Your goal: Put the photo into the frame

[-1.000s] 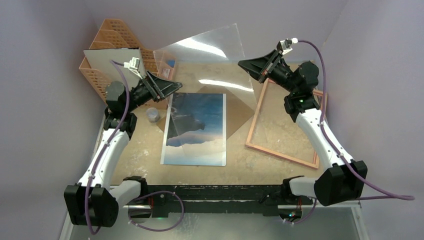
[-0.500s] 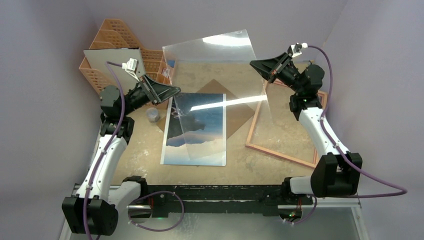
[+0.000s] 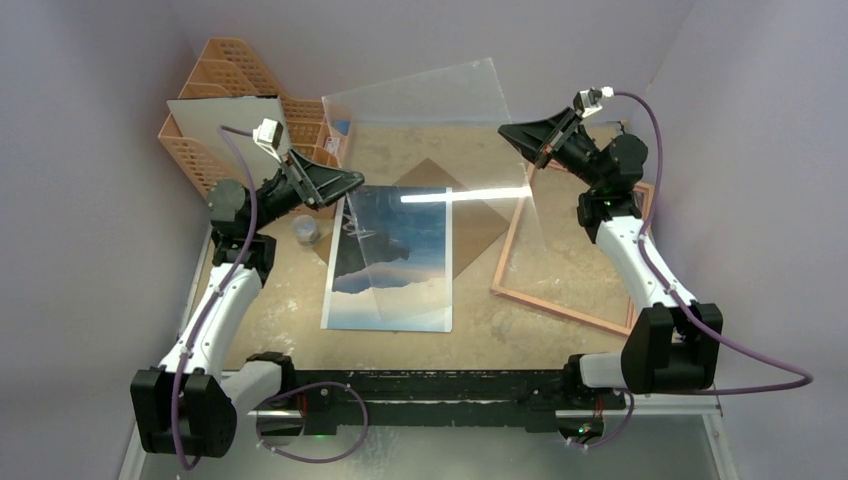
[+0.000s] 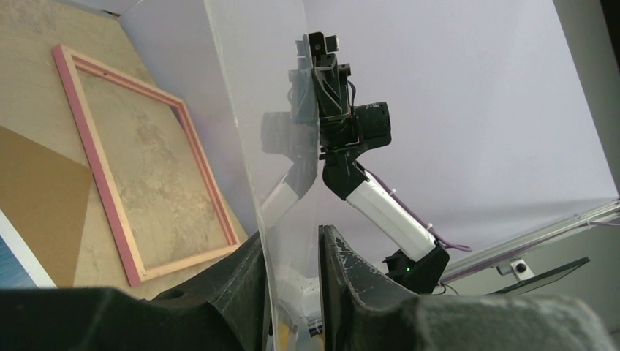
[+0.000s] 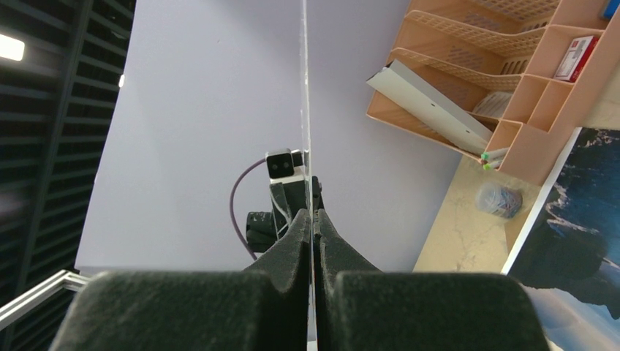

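From overhead, the photo (image 3: 420, 300) lies face up mid-table, its far end veiled by a clear sheet (image 3: 430, 140) held tilted in the air. The frame (image 3: 565, 310) lies flat at the photo's 3 o'clock, apart from it, its far corner hidden behind the right arm. A brown backing board (image 3: 480, 225) pokes out from under the photo. The left gripper (image 3: 355, 180) meets the sheet's 9 o'clock edge, the right gripper (image 3: 505, 132) its 3 o'clock edge. An orange rack (image 3: 225, 75) stands at 10 o'clock.

On the left wrist, the jaws stand narrow with the sheet's edge between them; whether both pads press it I cannot tell. The photo is only a cut-off sliver at 8 o'clock.

On the right wrist, the jaws are pinched tight on the sheet, seen edge-on as a thin line.
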Available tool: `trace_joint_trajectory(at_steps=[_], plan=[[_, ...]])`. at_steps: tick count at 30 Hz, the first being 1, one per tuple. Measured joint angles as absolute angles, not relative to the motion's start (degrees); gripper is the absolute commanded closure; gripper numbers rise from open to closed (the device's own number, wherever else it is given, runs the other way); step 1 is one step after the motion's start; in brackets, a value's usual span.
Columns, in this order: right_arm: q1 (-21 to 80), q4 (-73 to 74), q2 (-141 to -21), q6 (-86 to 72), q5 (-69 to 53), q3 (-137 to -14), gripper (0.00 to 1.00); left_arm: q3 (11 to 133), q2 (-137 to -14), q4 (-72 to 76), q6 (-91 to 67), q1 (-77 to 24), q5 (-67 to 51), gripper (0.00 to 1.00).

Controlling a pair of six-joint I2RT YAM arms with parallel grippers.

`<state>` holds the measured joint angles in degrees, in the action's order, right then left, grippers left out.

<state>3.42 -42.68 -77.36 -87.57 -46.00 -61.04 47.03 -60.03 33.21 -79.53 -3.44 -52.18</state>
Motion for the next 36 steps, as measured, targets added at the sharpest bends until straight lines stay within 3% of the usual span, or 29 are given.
trace_joint_trajectory(at_steps=[5,8,10,13,16,18,21,29,36], plan=[[3.42,-42.83,-77.36,-87.48,-46.00,-59.96,1.00,45.91,-61.56,35.68,-81.97,-3.53,-52.23,0.80],[3.42,-42.81,-77.36,-87.33,-46.02,-59.96,1.00,45.91,-61.56,36.12,-81.87,-3.55,-52.25,1.00],[3.42,-42.76,-77.36,-86.87,-46.04,-59.96,0.97,45.91,-61.56,35.88,-81.47,-3.57,-52.23,1.00],[3.42,-41.67,-77.36,-84.82,-46.15,-59.99,0.85,45.91,-61.56,35.48,-81.01,-3.68,-52.07,1.00],[3.40,-37.74,-77.36,-81.58,-46.24,-60.07,0.56,46.02,-61.49,32.82,-78.65,-3.88,-51.57,1.00],[3.33,-34.98,-77.36,-79.77,-46.11,-60.05,0.44,46.81,-61.45,28.75,-75.81,-3.90,-50.78,1.00],[3.11,-29.54,-77.36,-74.70,-44.36,-60.03,0.32,49.41,-61.23,21.02,-70.59,-3.95,-48.71,1.00],[2.17,-12.01,-77.17,-58.70,-28.86,-59.96,0.30,56.18,-58.96,2.15,-57.63,-3.92,-39.48,1.00],[2.17,-2.66,-79.13,-45.82,-11.00,-57.49,0.36,57.08,-60.51,-5.58,-52.86,-3.92,-35.66,1.00]])
